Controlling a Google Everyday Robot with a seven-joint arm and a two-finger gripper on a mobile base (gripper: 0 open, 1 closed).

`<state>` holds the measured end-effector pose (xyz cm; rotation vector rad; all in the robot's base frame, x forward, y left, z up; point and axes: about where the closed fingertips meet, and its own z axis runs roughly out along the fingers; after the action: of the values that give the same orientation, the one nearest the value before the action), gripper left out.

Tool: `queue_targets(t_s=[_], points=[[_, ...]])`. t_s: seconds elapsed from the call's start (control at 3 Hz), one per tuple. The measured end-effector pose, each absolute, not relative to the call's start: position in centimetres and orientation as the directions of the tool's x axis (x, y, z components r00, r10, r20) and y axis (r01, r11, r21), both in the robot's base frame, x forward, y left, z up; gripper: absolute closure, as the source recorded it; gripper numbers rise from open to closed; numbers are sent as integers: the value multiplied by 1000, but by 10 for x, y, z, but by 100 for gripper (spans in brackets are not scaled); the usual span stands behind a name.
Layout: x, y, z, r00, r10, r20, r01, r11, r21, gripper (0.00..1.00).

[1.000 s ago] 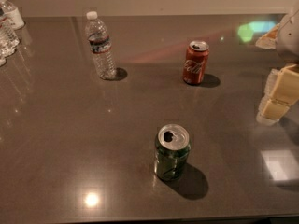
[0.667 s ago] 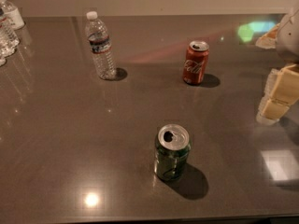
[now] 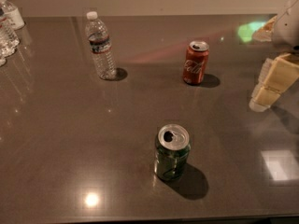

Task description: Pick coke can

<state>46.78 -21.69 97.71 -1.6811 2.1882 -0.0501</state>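
Camera view (only one available).

Coke can [image 3: 195, 63] upright on the dark table [image 3: 56, 139], roughly 1–2 o'clock from frame centre, silver top up, script facing the camera. Nothing touching it, open space all round.

Gripper [image 3: 268, 85] at 3 o'clock, partly cut off by the right edge. Hanging over the table, between 3 and 4 o'clock of the coke can and well apart from it. Holding nothing. Fully open (only beige pads and a bit of white housing in shot).

Distractors: green can [image 3: 172, 153] upright at 5 o'clock of centre, nearest the camera, well apart from the red one. Water bottle [image 3: 101, 46] upright at 11 o'clock, near 9 o'clock of the coke can. More clear bottles [image 3: 7, 27] clustered at 10 o'clock on the left edge.

Change over the last second: gripper slightly closer to the coke can. Same layout of cans and bottle. Reads as the start of the approach, so the task looks barely started, with reach, close and lift all still to do.

Next move, as a guess: travel toward 9–10 o'clock from the current gripper spot, straight at the coke can. No obstacle on that line. Main risk: tipping a light can on a slick top.
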Motion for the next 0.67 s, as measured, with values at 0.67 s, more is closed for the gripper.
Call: queue_targets(t_s=[0.67], points=[[525, -215, 963, -213, -890, -403, -913, 328, -243, 0]])
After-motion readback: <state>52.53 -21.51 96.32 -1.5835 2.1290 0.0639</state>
